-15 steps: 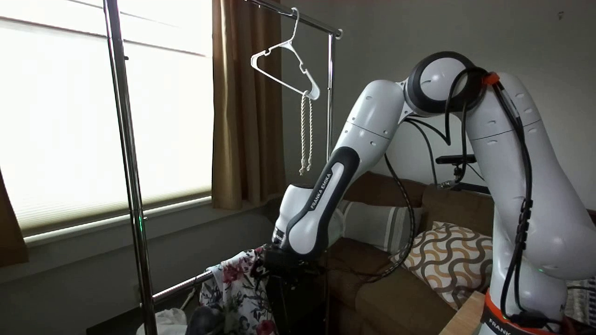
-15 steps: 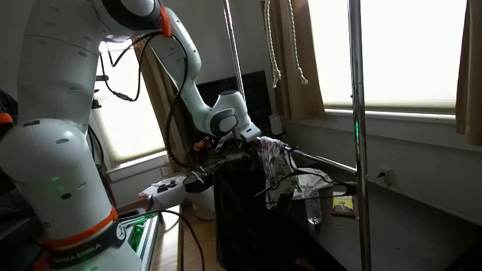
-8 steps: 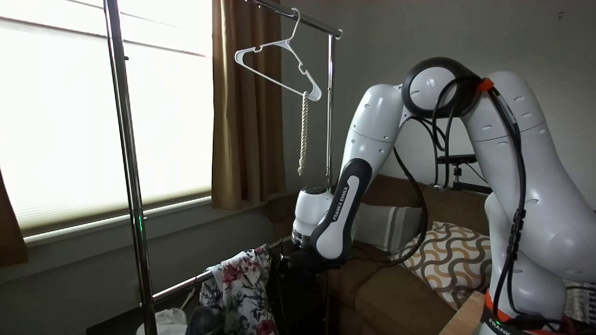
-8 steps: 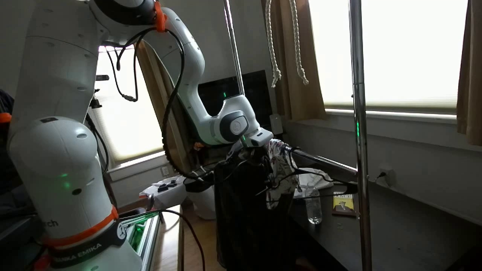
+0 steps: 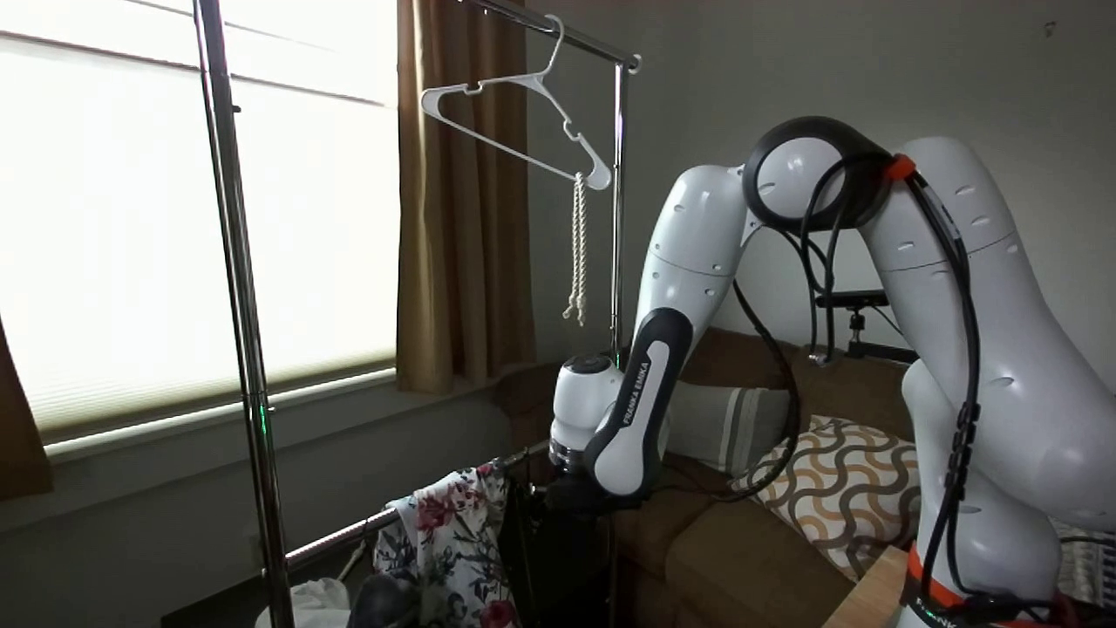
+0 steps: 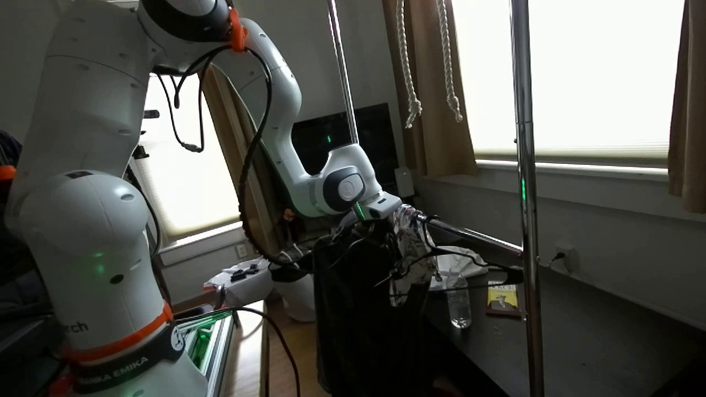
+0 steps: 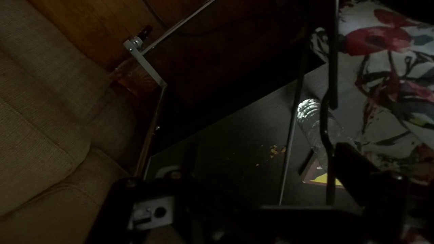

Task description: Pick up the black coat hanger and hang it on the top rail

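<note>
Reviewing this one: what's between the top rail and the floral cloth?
In an exterior view, the white hanger hangs there from the top rail, with rope dangling off it.

- My jaws, standing apart in the wrist view, were near black and ran off its bottom edge; in both exterior views the dark swallowed them.
- The black coat hanger (image 7: 324, 128) faded into shadow towards the top of my wrist view, I hid its lower end myself, and whether it touched me I couldn't tell.
- The top rail (image 5: 593, 46) was cut off by the top edge of an exterior view.
- The ropes (image 6: 405, 60) lost their upper ends to the top edge in an exterior view.
- Flecks (image 7: 275, 151) on the worktop (image 7: 234, 166) were too small for me to identify.
- The yellow book (image 6: 502, 300) was too small to read.
</note>
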